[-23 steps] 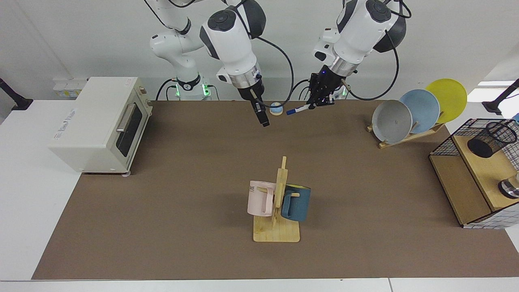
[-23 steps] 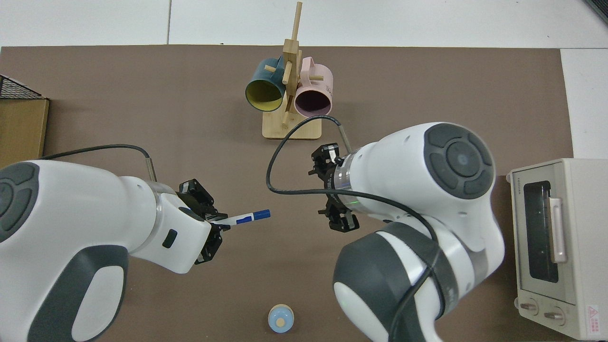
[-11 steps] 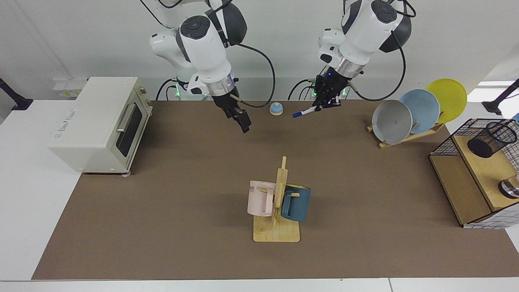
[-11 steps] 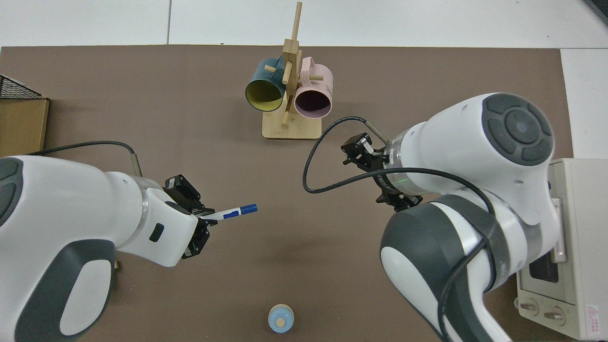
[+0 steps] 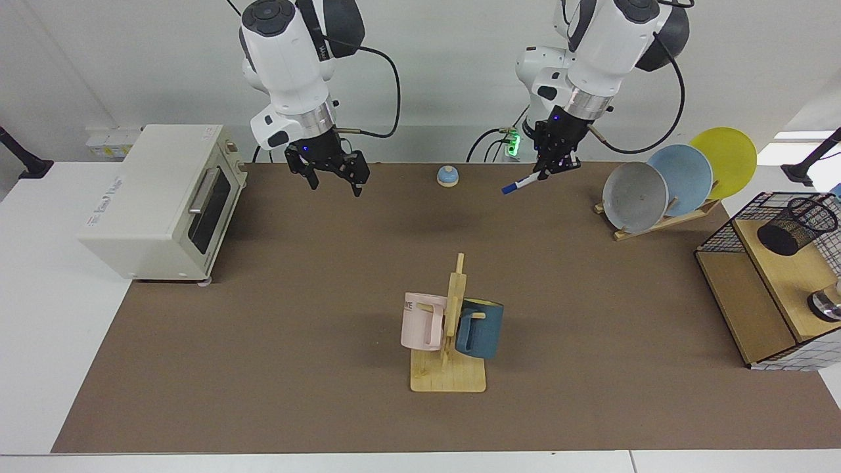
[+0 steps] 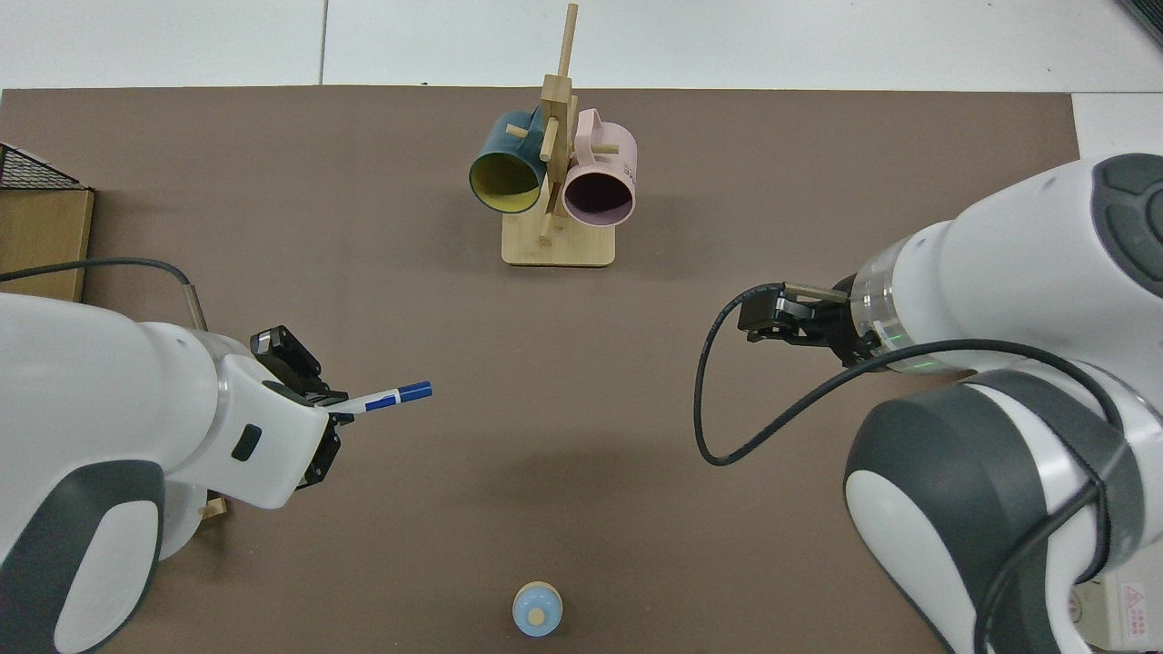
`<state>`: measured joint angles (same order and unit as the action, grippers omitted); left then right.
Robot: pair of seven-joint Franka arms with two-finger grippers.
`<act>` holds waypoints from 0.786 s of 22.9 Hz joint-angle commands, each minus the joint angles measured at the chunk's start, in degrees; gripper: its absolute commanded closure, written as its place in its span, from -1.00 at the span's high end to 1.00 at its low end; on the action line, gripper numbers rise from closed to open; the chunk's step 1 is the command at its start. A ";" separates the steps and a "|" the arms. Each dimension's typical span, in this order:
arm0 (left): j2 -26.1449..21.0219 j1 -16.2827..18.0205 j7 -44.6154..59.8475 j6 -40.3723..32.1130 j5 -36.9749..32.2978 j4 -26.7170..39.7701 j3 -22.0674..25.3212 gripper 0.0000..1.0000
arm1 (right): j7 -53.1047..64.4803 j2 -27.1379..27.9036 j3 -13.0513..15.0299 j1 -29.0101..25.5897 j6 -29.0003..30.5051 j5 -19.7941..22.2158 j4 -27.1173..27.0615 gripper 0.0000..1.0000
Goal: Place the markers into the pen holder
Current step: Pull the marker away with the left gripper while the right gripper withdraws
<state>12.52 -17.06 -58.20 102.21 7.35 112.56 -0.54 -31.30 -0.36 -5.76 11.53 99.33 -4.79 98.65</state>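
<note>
Facing view alone shows the pen holder — a black mesh cup standing upright on a wooden shelf at 3 o'clock, well apart from both arms. The left gripper hangs above the mat's far edge at about 1 o'clock, clamped on the marker, whose blue cap slants down toward 8 o'clock. A plate rack stands between it and the shelf. The right gripper hovers at 11 o'clock near the toaster oven, jaws apart and empty, pointing down.

Top view hides the holder — only a shelf corner shows at 9 o'clock. The marker juts from the left gripper toward 2 o'clock over bare mat. The mug rack sits at 12, a small bell at 6.
</note>
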 commanded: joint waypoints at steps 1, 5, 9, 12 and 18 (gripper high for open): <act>0.84 1.15 1.24 -3.85 -5.22 -2.69 -0.43 -1.00 | 11.33 -1.92 -0.74 -1.33 -3.88 3.03 0.05 1.00; 0.84 1.58 1.42 -6.40 -9.88 -4.54 -0.34 -1.00 | 15.39 -3.42 -0.74 -1.77 -6.43 5.05 0.05 1.00; 0.75 2.82 1.33 -6.49 -12.09 -4.89 -0.34 -1.00 | 16.89 -4.56 -0.22 -2.12 -8.62 5.50 0.05 1.00; 0.58 4.22 0.89 -6.49 -13.49 -4.98 -0.34 -1.00 | 18.73 -5.97 -0.48 -5.45 -9.77 5.41 0.23 1.00; 0.31 6.42 1.06 -6.23 -15.95 -5.24 -0.34 -1.00 | 20.22 -5.97 0.05 -7.83 -10.04 5.06 -0.04 1.00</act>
<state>13.11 -12.04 -57.40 96.86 -5.85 108.30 -0.31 -13.47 -5.85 -5.38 5.65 90.34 -0.20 98.63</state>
